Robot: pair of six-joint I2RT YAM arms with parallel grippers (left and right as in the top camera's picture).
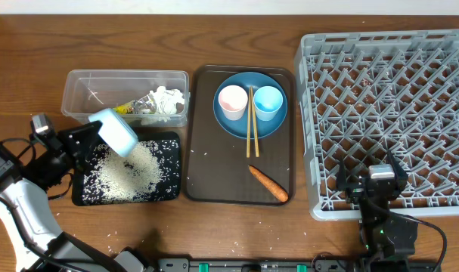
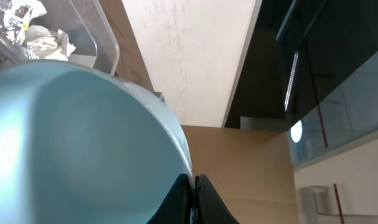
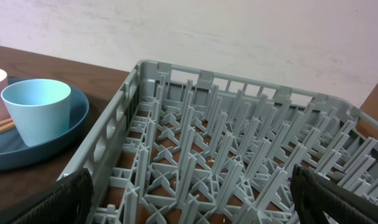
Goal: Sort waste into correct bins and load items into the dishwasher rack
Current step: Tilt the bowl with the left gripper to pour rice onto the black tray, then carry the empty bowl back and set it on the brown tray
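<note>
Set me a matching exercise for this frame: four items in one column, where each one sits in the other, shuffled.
1 pale blue bowl
2 carrot
3 crumpled paper
4 light blue cup

A on the blue plate
B in the clear tub
C in the left gripper, over the black tray
D on the brown tray

Pairs: 1-C, 2-D, 3-B, 4-A
</note>
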